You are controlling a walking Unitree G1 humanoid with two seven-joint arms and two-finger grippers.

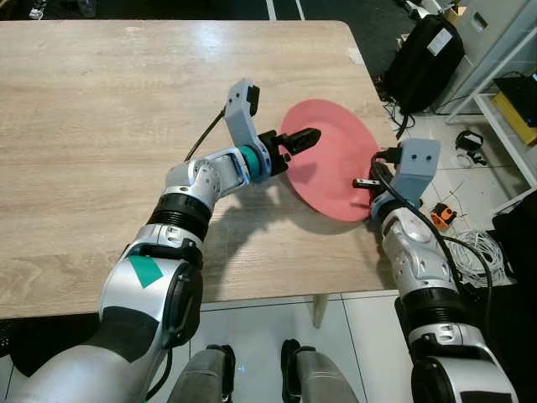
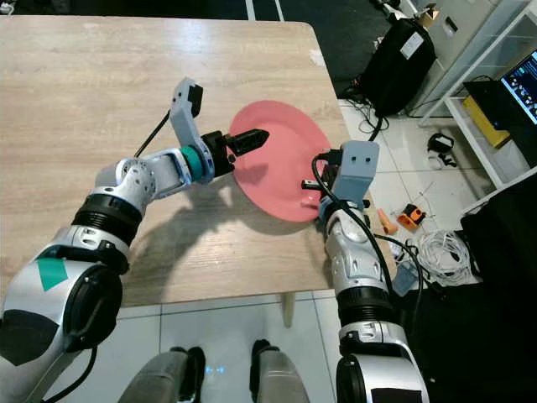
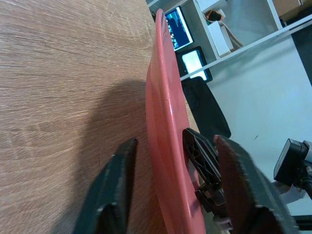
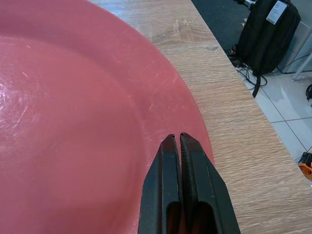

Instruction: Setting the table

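Note:
A round red plate [image 1: 331,159] lies at the right edge of the wooden table [image 1: 101,109], its left side raised above a shadow. My left gripper [image 1: 306,138] is open and straddles the plate's left rim [image 3: 163,122], one finger [image 3: 117,185] under it and one above, with a gap on the lower side. My right gripper [image 1: 362,182] is shut, and its fingertips [image 4: 175,139] are together above the plate's top face just inside the right rim.
The table's right edge runs just beside the plate. On the tiled floor past it are a black backpack [image 1: 424,59], white cables [image 1: 478,248] and a small orange item [image 1: 442,216]. Shelving [image 1: 512,92] stands at the far right.

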